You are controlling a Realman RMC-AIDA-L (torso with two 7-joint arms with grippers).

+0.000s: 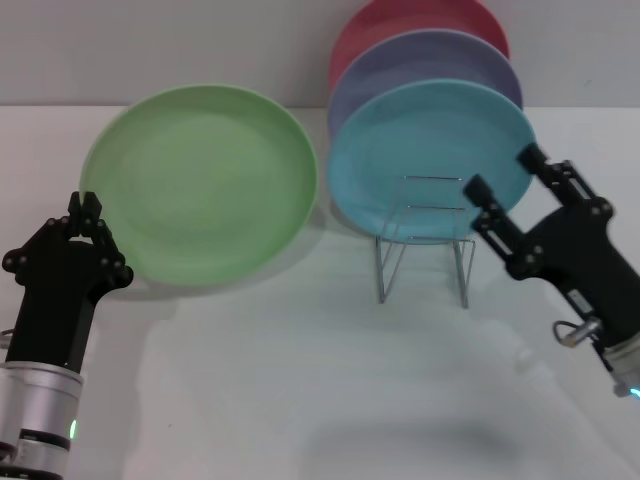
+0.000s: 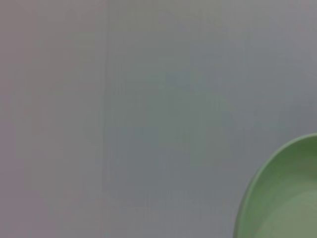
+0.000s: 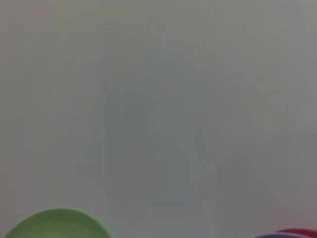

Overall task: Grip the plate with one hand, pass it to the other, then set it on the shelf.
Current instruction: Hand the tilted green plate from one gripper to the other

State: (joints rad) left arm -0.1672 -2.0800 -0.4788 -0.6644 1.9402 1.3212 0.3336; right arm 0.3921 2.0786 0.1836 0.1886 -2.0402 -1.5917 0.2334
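Green plate (image 1: 200,182) held up off the table (image 1: 300,380), upper left of the head frame, gripped at its left rim by the left gripper, beside the rack (image 1: 424,240) at centre right. 3 other plates already standing there: blue (image 1: 420,150) in front, lavender (image 1: 400,60), red (image 1: 380,25) behind.

Left gripper (image 1: 88,208) at lower left, fingers closed on the plate, tips just at the plate's near-left rim. Right gripper (image 1: 503,172) at right, fingers spread apart and holding nothing, poised in front of the blue plate.

Step in hand, likely: handover of the plate from the left to the right. To do well: keep the left fingers closed on the rim while the right comes to grasp the plate. Then move it gently, level, clear of the blue plate.
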